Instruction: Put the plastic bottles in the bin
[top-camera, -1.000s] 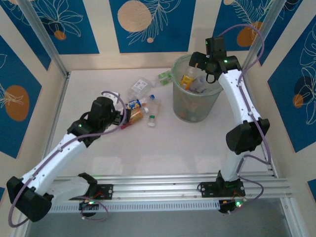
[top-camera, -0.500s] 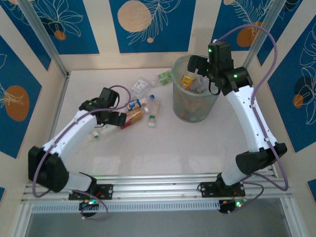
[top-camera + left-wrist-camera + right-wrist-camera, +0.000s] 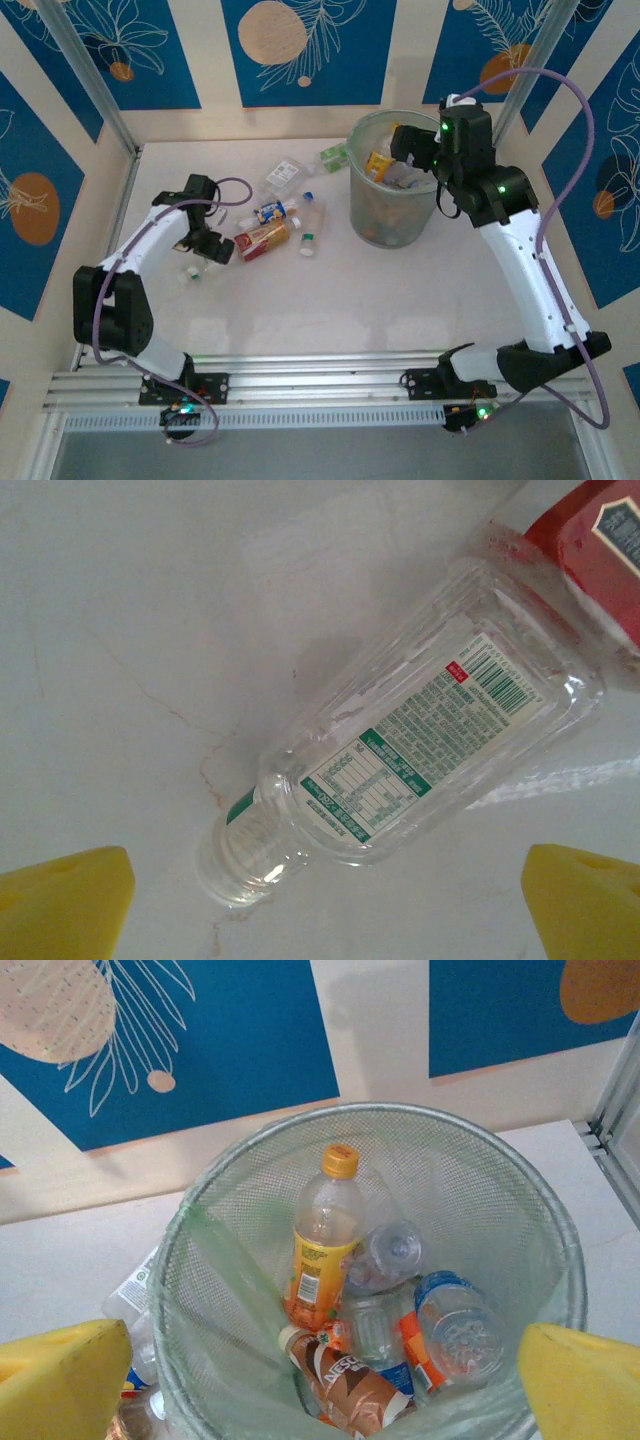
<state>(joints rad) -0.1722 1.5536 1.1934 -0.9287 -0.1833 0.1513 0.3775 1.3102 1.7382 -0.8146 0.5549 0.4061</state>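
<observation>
A clear plastic bottle [image 3: 420, 745] with a green-and-white label lies on the white table right below my open left gripper [image 3: 325, 910], uncapped mouth toward the fingers; it also shows at the table's left [image 3: 192, 271] under that gripper [image 3: 205, 248]. A red-labelled bottle [image 3: 262, 240] lies just to its right. More plastic bottles [image 3: 312, 215] lie scattered left of the bin [image 3: 385, 215]. My right gripper [image 3: 405, 150] hovers open and empty above the bin's mouth. Inside the bin [image 3: 370, 1110] lie an orange-capped bottle [image 3: 322, 1240], a brown bottle [image 3: 350, 1385] and a blue-and-orange one [image 3: 450, 1330].
A flat clear bottle [image 3: 283, 173] and a green-labelled one [image 3: 333, 155] lie near the back wall. Blue-and-cream panels wall in the table on three sides, with metal posts [image 3: 90, 80] at the back corners and a rail [image 3: 330, 385] along the near edge.
My left arm has swung left, away from the red-labelled bottle, and now stands over the clear bottle. My right arm has drawn back to the right above the bin, still open.
</observation>
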